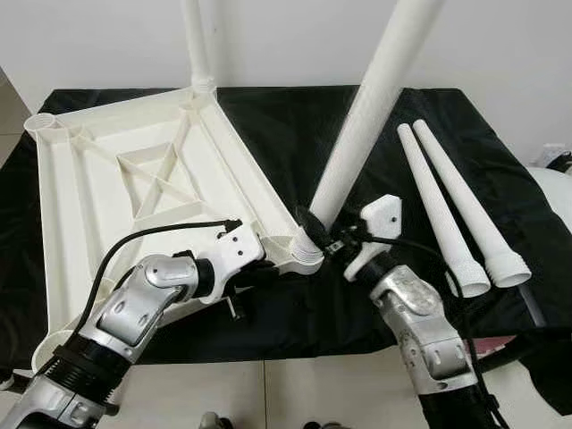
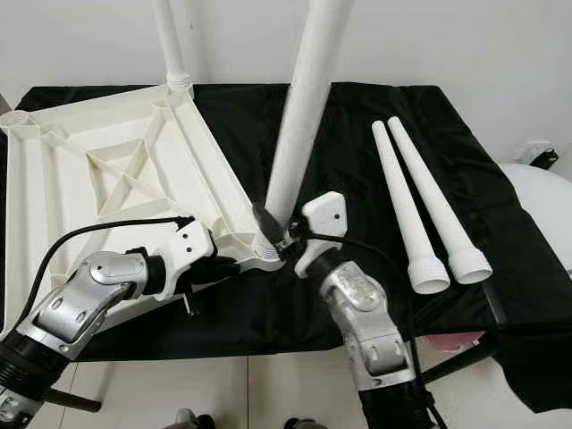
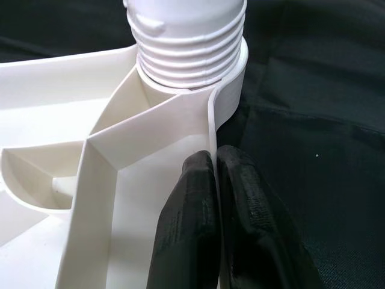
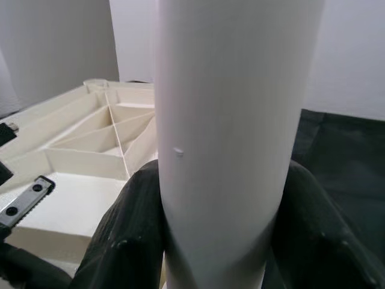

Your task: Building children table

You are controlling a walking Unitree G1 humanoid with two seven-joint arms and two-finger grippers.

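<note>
Between the fingers of the right claw (image 1: 323, 234) stands a white table leg (image 1: 362, 125), pinched low on its shaft just above the threaded end. That end sits in the corner socket (image 3: 231, 72) of the upturned white tabletop (image 1: 134, 179), where several thread turns show above the rim, so the leg looks only partly screwed in. It leans up and away from the claw rather than standing square.

Just beside that socket, the left claw (image 3: 215, 180) is closed on the thin upright rim of the tabletop, one finger on each side of the wall, steadying the piece on the black-draped bench (image 1: 268, 125).

All of it looks like hollow moulded plastic: light, stiff and smooth, so the leg could slip in a turning grip; holding low near the thread seems best. The ribbed tabletop is best held by its rim.

Beyond the left claw, at the far corner, another leg (image 1: 197, 45) stands in its socket. To the right claw's outer side, two spare legs (image 1: 456, 206) lie side by side. One far corner socket (image 1: 40, 123) is empty.
</note>
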